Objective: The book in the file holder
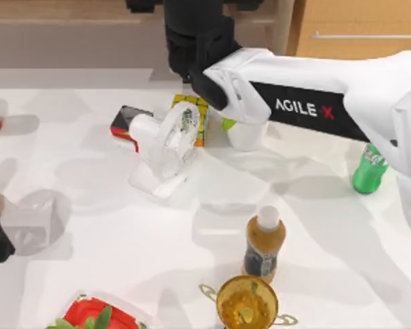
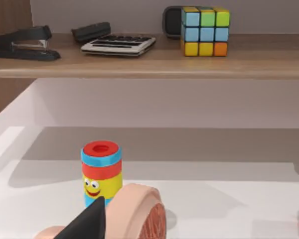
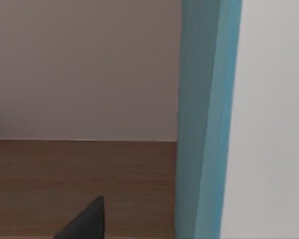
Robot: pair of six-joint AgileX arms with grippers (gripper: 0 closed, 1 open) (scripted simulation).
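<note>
Right arm (image 1: 329,103): reaches from the table's right side past the desk fan to the back edge, carrying the one readable marking, "AGILE X".
Right gripper (image 1: 192,44): black, up behind the desk fan near the wall; how wide it stands, and whether it grips anything, I cannot tell.
Book (image 3: 204,119): one, seen by the right wrist camera as an upright blue edge with a white face, right in front of the lens, with a dark fingertip (image 3: 84,223) beside it; contact unclear.
Desk fan: one, white, resting on the table.
Rubik's cubes: one (image 1: 192,118) touching the desk fan's far side; the left wrist camera adds another (image 2: 205,31) on a wooden shelf (image 2: 149,62).
Bottles: two, a green one (image 1: 366,168) well right of the desk fan, an amber one with a white cap (image 1: 264,240) nearer the front.
Cups: a white one (image 1: 246,133) just right of the desk fan, a gold trophy cup (image 1: 246,301) at the front edge.
Shelf extras, left wrist camera: one black stapler (image 2: 24,42), one calculator (image 2: 118,45).
Stacking toy (image 2: 101,172): one, with a smiley face, far left of the desk fan.
Left gripper (image 2: 92,221): parked at the left edge; opening cannot be told.
</note>
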